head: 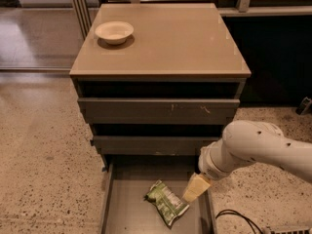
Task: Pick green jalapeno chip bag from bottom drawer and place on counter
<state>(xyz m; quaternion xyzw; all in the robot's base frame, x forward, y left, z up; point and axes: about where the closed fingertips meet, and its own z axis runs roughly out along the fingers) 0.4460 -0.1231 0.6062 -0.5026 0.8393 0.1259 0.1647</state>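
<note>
Approach: your cream gripper [196,187] hangs beside the crinkled green foil bag [166,202] in the grey bottom drawer [126,209], jaws unreadable; centre over it.

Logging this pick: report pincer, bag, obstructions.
Pincer low over bottom drawer, at green jalapeno chip bag's right edge; contact unclear. Bag flat on drawer floor. Nothing between them; white bowl on counter.

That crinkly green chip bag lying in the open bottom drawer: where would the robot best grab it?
Probably across its narrow middle, coming straight down from above. The green jalapeno chip bag lies flat and slanted on the floor of the bottom drawer, and the drawer's walls block approaches from the side. The hand hovers close beside it.
</note>
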